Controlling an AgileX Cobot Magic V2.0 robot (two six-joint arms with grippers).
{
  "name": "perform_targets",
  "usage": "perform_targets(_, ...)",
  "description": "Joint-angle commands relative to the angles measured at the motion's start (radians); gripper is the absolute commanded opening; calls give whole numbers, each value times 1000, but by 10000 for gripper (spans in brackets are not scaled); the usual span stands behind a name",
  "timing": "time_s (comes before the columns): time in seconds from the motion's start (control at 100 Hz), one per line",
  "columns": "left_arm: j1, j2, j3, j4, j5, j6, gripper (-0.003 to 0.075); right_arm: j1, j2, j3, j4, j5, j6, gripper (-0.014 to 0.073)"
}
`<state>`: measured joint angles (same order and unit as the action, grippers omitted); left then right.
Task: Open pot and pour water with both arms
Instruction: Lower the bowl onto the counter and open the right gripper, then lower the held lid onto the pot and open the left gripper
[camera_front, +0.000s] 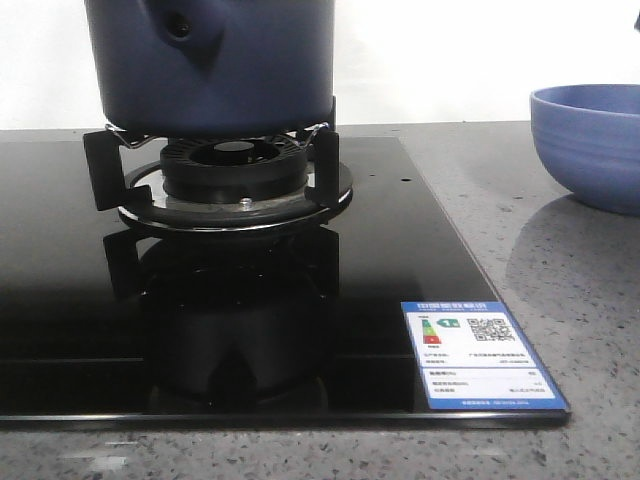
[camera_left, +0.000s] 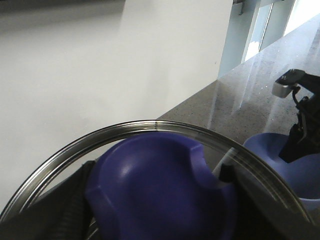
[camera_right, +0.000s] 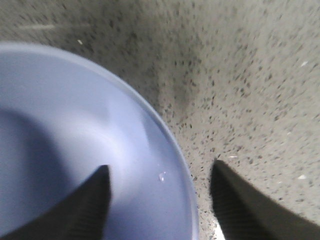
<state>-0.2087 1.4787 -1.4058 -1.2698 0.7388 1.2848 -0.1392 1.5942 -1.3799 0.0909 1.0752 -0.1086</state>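
Note:
The dark navy pot (camera_front: 210, 60) stands on the burner grate, its side handle socket (camera_front: 180, 25) facing me; its top is cut off by the front view. In the left wrist view a glass lid (camera_left: 150, 125) with a big blue knob (camera_left: 150, 180) fills the lower frame. My left gripper (camera_left: 160, 200) is shut on that knob, a dark finger on each side. My right gripper (camera_right: 160, 175) is open over the light-blue bowl (camera_right: 60, 130), one finger above its inside, the other above the counter outside its rim. No water shows. Neither gripper appears in the front view.
A gas burner (camera_front: 235, 170) sits on a black glass hob (camera_front: 400, 250) with a blue energy label (camera_front: 475, 350). The light-blue bowl (camera_front: 590, 140) stands on the speckled grey counter (camera_front: 560, 280) to the right. A white wall runs behind.

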Motion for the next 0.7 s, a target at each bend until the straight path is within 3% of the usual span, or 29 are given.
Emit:
perform_targets(0.0,-10,-26,-41,-67,3,-2,386,-6,-61,-79,-5,8,-1,473)
perform_targets(0.3,-10,36,-41,-60,72,-2,386,-6,-141,-203,-3,26,-1,473)
perform_targets(0.69,-12,75,-41,27,131,2,386,-6,-160,-208,-3,23,-1,473)
